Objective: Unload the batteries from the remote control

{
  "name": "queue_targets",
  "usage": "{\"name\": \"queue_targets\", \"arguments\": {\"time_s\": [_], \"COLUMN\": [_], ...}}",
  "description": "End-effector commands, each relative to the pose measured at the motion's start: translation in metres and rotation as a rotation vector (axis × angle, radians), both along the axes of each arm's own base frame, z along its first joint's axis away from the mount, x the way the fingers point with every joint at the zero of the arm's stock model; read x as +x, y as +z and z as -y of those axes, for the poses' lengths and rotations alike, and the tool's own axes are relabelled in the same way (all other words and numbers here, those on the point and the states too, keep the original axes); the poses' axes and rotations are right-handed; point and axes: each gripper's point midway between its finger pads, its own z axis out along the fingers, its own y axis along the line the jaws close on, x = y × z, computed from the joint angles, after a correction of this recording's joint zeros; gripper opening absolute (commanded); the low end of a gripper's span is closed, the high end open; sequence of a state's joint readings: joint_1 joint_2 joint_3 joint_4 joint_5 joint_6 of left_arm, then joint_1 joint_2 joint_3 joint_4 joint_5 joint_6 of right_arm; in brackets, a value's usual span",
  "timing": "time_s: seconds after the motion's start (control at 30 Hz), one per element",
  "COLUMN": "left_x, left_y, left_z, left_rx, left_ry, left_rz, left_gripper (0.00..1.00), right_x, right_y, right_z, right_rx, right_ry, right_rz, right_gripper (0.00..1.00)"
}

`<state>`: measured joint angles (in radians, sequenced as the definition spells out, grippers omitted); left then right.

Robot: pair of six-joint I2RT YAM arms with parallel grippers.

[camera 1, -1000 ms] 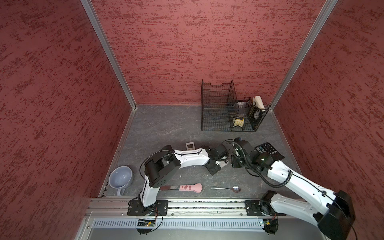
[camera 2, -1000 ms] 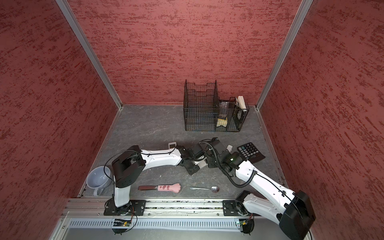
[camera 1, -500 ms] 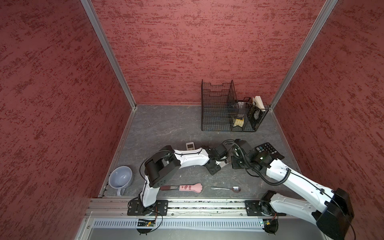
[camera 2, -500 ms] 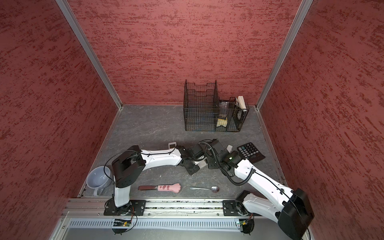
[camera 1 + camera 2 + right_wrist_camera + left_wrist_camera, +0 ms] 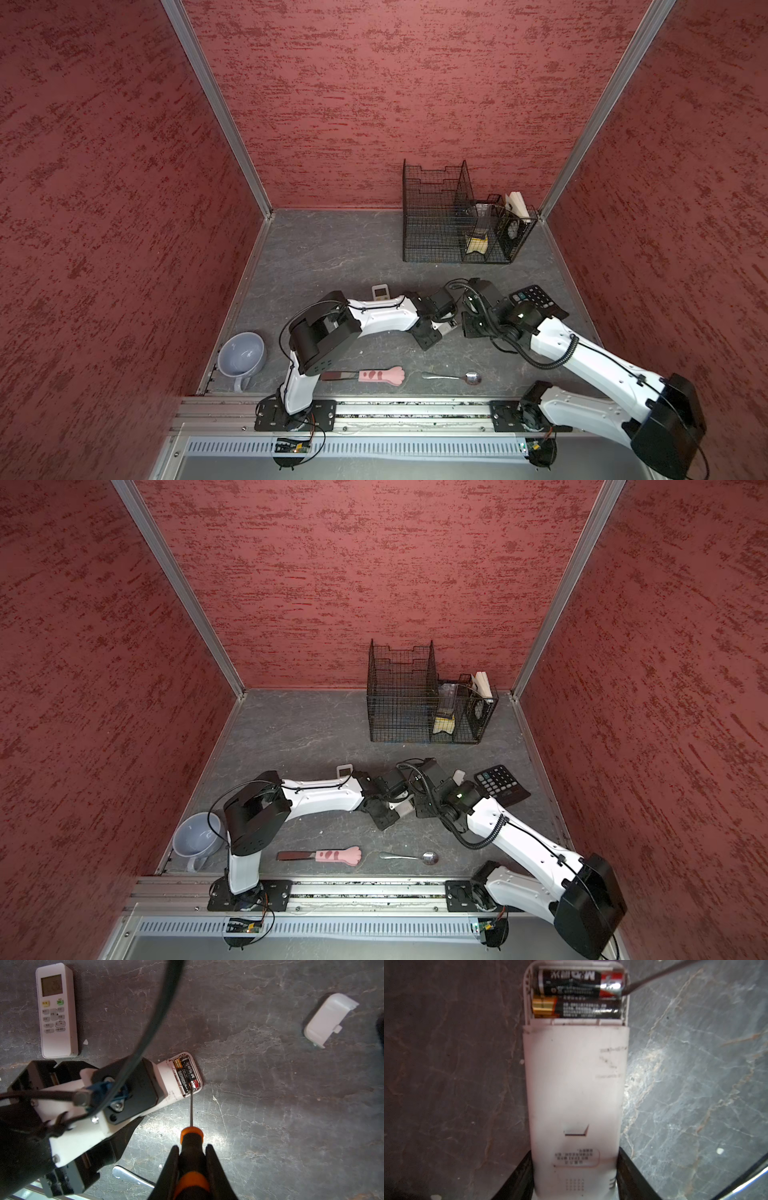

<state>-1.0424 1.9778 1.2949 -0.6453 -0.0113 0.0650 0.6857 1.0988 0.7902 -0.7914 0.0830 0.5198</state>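
Left pincer (image 5: pixel 574 1167): closed on the body of the white remote control (image 5: pixel 575 1084), which is back side up.
Right pincer (image 5: pixel 192 1155): clamped narrow on the orange-and-black handle of the screwdriver (image 5: pixel 191 1132).
Batteries (image 5: pixel 579 1008): two, side by side in the open compartment at the remote's end.
Screwdriver tip: touching the metallic end of the outer battery.
Cover (image 5: pixel 328 1022): loose on the worktop (image 5: pixel 270 1105), well apart.
Second remote (image 5: pixel 56 1009): face up, apart.
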Motion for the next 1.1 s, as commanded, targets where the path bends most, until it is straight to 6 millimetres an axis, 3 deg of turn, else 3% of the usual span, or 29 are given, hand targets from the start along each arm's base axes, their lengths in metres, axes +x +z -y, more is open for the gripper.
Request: {"name": "queue_targets", "arguments": {"time_s": [0.0,0.53,1.07], "left_x": [-0.044,-0.044,-0.045], "left_y": [-0.073,-0.073,-0.075], "left_z": [-0.031,-0.030,-0.031], "left_rx": [0.161,0.162,0.164], "left_ry": [-0.066,-0.070,-0.067], "left_rz": [-0.150,-0.147,-0.148], "left_gripper": [0.35,0.34,0.33], "right_x": [0.002,0.005,0.005], "right_y": [0.002,0.001,-0.013], "right_z": [0.003,0.011,0.004], "right_rx": [-0.003,-0.025,0.013], "right_ry": [-0.028,-0.082,-0.083], "right_rz": [0.006,0.005,-0.022], "right_gripper": [0.00,0.00,0.00]}}
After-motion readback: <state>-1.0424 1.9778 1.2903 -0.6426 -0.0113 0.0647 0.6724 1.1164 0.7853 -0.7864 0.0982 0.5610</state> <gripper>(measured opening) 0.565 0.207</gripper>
